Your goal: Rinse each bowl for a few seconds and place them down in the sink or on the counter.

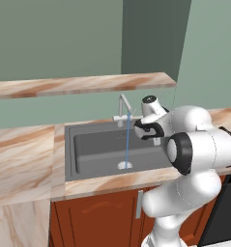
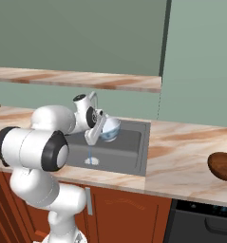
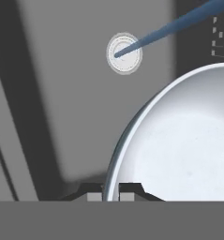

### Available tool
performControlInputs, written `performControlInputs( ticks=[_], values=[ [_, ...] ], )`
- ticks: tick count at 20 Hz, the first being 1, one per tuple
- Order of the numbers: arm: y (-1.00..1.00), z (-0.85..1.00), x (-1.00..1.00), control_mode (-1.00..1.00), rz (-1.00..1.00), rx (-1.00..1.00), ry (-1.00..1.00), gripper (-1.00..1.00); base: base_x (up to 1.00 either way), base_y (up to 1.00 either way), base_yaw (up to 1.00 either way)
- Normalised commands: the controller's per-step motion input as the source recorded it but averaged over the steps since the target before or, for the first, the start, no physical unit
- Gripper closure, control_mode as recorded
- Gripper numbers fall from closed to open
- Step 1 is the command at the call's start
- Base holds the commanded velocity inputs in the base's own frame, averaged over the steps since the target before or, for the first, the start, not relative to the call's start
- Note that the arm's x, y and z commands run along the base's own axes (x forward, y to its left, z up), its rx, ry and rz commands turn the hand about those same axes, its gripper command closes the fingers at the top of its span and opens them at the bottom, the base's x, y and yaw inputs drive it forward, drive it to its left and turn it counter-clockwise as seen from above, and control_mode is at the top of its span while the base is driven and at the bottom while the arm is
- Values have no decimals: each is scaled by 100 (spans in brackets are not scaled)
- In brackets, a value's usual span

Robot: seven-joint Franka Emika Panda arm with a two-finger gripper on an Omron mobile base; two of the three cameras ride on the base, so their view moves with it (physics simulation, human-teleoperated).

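My gripper (image 2: 99, 130) hangs over the sink (image 2: 134, 148), shut on the rim of a pale blue-grey bowl (image 2: 109, 129). In the hand view the thin rim runs up between my two fingertips, my gripper (image 3: 110, 196) is clamped on it, and the bowl (image 3: 183, 140) shows its light inside at the right. A thin blue stream of water (image 1: 128, 140) falls from the silver faucet (image 1: 122, 103) onto the round drain (image 3: 124, 53), passing beside the bowl. From the left base view my gripper (image 1: 141, 129) is seen right of the stream, with the bowl hidden behind the hand.
The marble counter (image 2: 181, 152) surrounds the sink, with reddish-brown cabinet fronts (image 1: 102, 217) below. A narrow marble shelf (image 1: 83, 85) runs above the faucet. A dark brown rounded object (image 2: 222, 166) lies on the counter at the far right.
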Motion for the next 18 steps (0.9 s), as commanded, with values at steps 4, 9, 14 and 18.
performControlInputs(
  ticks=[4, 9, 14, 18],
  values=[
    [27, -14, 11, -100, 1, 0, 0, 100, 0, 0, 0],
    [28, -15, 14, -100, 1, 0, 0, 100, 0, 0, 0],
    [27, -13, 15, -100, 0, 0, 0, 100, 0, 0, 0],
    [29, -15, 17, -100, 0, 0, 0, 100, 0, 0, 0]
  ],
)
